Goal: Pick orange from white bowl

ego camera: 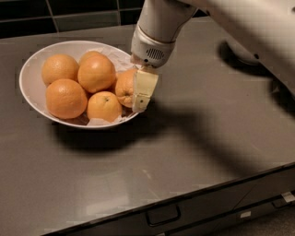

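Note:
The white bowl [28,73] is wide, shallow and lined with crumpled white paper. It stands at the back left of the dark counter and holds several oranges. The orange [123,86] is mid-sized with mottled skin and a small dark stem dot. It lies at the bowl's right side, resting among the others. My gripper [137,97] hangs from the pale arm over the bowl's right rim. Its cream-coloured part lies against the orange's right flank. Its far side is hidden behind the orange.
A smaller orange with a stem dot [105,106] lies at the bowl's front. Larger, brighter oranges [66,98] fill the bowl's left and middle. The counter's front edge with drawer handles [162,215] runs along the bottom. A dark tiled wall [69,14] stands behind.

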You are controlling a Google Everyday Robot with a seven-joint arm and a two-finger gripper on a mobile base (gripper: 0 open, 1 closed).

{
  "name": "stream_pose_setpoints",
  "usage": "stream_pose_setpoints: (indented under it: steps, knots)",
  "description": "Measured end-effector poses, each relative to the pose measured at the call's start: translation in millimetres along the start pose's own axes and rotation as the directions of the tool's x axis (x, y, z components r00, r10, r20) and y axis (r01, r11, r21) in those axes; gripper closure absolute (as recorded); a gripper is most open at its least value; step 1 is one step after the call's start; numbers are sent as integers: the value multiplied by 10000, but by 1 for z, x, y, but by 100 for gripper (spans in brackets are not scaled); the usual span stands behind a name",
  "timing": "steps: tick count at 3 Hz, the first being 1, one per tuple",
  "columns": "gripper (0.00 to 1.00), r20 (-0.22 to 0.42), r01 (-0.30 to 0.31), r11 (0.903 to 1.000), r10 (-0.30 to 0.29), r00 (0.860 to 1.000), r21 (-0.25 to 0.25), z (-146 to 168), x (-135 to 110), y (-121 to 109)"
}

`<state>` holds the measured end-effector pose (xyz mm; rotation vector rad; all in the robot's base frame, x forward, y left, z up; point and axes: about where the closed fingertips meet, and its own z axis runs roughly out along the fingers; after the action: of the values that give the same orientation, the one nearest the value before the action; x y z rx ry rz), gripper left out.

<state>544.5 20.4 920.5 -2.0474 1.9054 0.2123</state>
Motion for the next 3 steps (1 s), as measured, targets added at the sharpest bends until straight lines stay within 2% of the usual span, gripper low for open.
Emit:
stream_pose_setpoints:
  steps: [3]
  knots:
    - [8,-7,35,9995,-35,10000,-311,7,-3,4]
